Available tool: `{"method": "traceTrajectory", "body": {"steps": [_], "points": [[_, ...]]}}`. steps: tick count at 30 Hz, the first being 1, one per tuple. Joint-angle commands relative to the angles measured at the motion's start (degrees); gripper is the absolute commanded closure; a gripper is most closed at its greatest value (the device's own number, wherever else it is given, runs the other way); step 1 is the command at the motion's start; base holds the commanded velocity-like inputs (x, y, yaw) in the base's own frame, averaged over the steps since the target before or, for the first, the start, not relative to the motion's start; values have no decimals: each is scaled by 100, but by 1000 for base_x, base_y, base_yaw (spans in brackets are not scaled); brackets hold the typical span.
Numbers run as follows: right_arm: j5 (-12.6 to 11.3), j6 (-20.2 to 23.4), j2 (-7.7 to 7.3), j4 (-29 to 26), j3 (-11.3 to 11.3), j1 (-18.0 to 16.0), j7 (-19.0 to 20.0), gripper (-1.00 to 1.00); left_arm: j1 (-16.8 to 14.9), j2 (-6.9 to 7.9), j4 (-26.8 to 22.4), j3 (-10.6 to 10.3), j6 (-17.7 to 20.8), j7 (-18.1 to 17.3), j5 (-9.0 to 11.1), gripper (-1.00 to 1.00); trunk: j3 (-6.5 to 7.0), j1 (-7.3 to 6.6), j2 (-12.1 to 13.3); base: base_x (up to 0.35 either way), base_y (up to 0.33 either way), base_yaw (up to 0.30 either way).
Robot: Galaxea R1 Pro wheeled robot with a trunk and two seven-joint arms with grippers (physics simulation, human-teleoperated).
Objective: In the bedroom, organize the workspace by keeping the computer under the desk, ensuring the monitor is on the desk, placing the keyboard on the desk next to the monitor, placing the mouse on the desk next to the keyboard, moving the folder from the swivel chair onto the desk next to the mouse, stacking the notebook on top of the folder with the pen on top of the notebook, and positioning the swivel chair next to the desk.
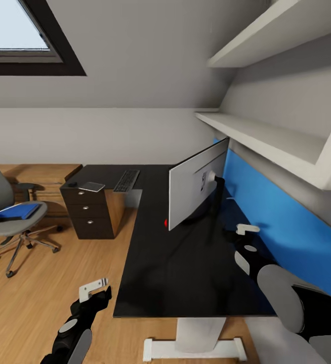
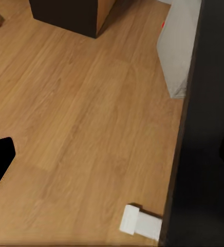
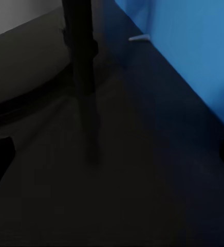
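Head view has us parked at the near end of the desk (image 1: pixel 185 273), looking down its long black top. The monitor (image 1: pixel 198 184) is already standing on it, turned so we see its light grey back, with the blue wall panel (image 1: pixel 282 222) behind. Our right gripper (image 1: pixel 247 230) hovers over the desk just beside the monitor stand (image 3: pixel 81 67), which the right wrist view shows close up as a dark post. We can't tell how far its fingers are spread, and nothing seems to be in them. Our left gripper (image 1: pixel 93 289) hangs off the desk's left edge above the wood floor (image 2: pixel 81 128), and same deal: spread unclear, apparently nothing held. The left wrist view picks up the grey computer (image 2: pixel 179 46) under the desk, red light showing.

The keyboard (image 1: pixel 127 180) lies on the far wing of the desk above the drawer unit (image 1: pixel 90 215), long axis running away from us, with the notebook (image 1: pixel 91 186) just to its left. Both are well ahead and to the left of our grippers, so our left arm is the nearer one, though we'd guess the base has to roll forward first. The blue folder (image 1: pixel 17 210) sits on the seat of the swivel chair (image 1: pixel 8 217), farther left, well apart from the desk. The mouse is too small for us to pick out.
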Motion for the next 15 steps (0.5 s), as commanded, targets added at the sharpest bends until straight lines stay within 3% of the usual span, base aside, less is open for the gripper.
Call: {"method": "traceTrajectory", "body": {"steps": [1, 9, 15], "points": [[60, -20, 4, 10, -41, -7, -16, -100, -4, 8, -8, -19, 12, 54, 50, -100, -7, -2, -6, -269, 225, 0], [60, -24, 8, 10, -41, -7, -24, -100, -4, 8, -10, -11, 12, 54, 50, -100, -7, -2, -6, -258, 236, 0], [60, -29, 9, 10, -41, -7, -19, -100, -4, 8, -10, 23, 12, 54, 50, -100, -7, -2, -6, -150, 298, 0]]}}
